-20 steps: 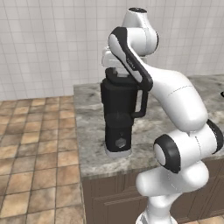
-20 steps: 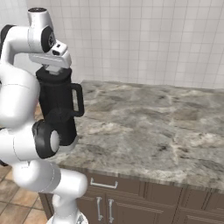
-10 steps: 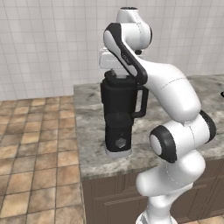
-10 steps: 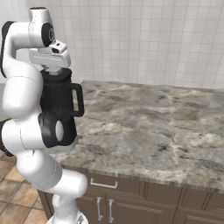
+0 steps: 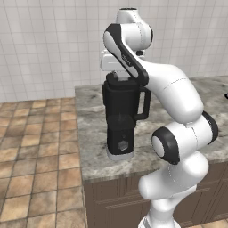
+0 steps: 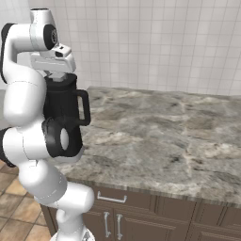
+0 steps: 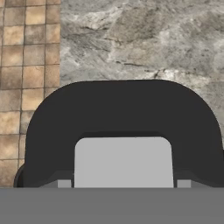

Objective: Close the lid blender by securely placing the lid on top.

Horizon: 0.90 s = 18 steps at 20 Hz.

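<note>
The tall black blender (image 5: 120,116) (image 6: 63,110) stands near the counter's left end, its loop handle (image 5: 145,104) to the right and its knob facing front. A flat black lid (image 5: 122,79) (image 6: 61,78) lies level across the jug's top. My gripper (image 5: 120,74) (image 6: 58,73) points straight down onto it, the white hand just above. In the hand view a broad rounded black shape (image 7: 122,109), the lid or jug top, lies right under the hand. The fingers show grey against the black, set apart on either side of the lid's light grey grip.
The grey marble counter (image 5: 93,147) (image 6: 164,136) stretches right of the blender. Its left edge drops to a tan tiled floor (image 5: 35,147) (image 7: 26,52). A white tiled wall (image 6: 155,42) backs the counter. Brown cabinet drawers (image 6: 113,207) sit below.
The arm's shoulder and elbow links have shifted a little. The hand has stayed over the jug's top, shifting only slightly. The blender has not moved.
</note>
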Tool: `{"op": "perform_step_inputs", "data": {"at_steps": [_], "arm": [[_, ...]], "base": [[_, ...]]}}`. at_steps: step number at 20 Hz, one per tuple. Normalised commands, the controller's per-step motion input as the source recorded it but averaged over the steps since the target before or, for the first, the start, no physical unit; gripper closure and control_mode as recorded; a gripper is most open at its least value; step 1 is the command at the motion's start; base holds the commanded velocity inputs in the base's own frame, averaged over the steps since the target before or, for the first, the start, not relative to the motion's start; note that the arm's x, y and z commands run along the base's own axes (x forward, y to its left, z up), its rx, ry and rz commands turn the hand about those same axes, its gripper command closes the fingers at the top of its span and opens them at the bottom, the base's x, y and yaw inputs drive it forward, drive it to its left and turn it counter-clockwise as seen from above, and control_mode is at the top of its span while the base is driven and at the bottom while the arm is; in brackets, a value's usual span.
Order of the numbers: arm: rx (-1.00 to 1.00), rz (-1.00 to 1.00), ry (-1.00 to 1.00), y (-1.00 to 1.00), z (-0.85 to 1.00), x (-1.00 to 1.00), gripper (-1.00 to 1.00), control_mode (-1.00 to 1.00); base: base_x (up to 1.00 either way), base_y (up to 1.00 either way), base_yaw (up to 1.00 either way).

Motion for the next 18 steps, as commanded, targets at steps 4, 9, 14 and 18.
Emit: {"op": "perform_step_inputs", "data": {"at_steps": [4, 9, 14, 18], "arm": [[0.0, 0.0, 0.0, 0.02, -0.13, -0.24, 1.0, -1.0], [0.0, 0.0, 0.0, 0.19, 0.0, -0.29, 1.0, -1.0], [0.0, 0.0, 0.04, 0.16, -0.01, -0.22, 1.0, -1.0], [0.0, 0.0, 0.03, 0.05, -0.03, 0.02, 1.0, -1.0]], "base": [[0.0, 0.0, 0.0], [0.0, 0.0, 0.0], [0.0, 0.0, 0.0], [0.0, 0.0, 0.0]]}}
